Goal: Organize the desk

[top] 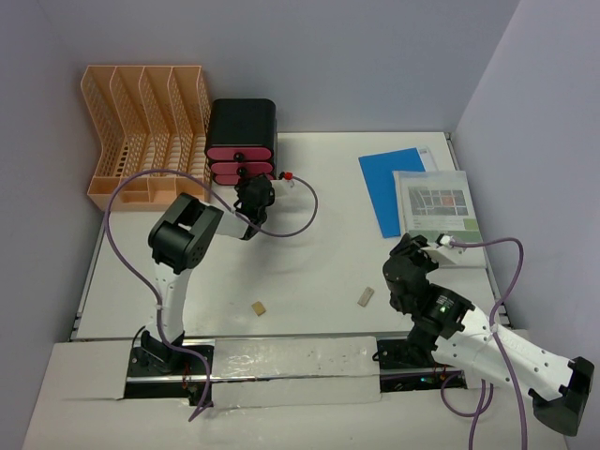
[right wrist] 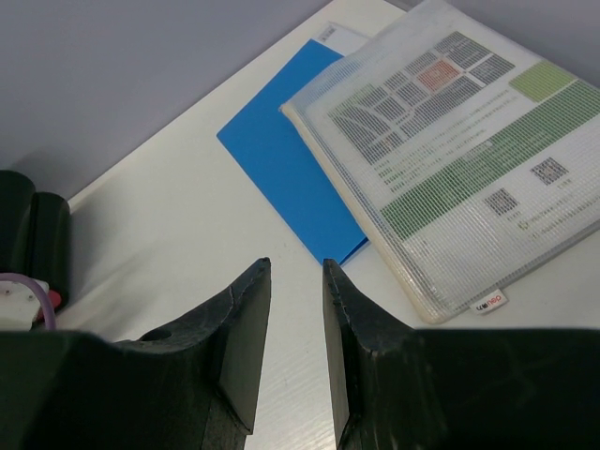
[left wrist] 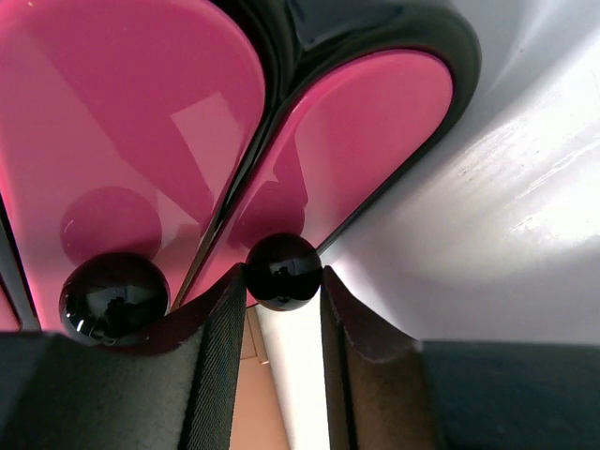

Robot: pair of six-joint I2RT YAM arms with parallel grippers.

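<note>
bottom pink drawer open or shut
Shut, it seems: the bottom drawer front sits flush in the black box, its knob between fingers of the left gripper.

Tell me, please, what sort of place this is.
Likely a robot lab cell staged as an office: a white desk with a peach file rack, a black box with pink drawers and a blue folder.

All I got around the edges was bare lilac-grey: back wall (top: 356, 56), left wall (top: 37, 187), right wall (top: 539, 141), meeting at plain corners, softly and evenly lit.
</note>
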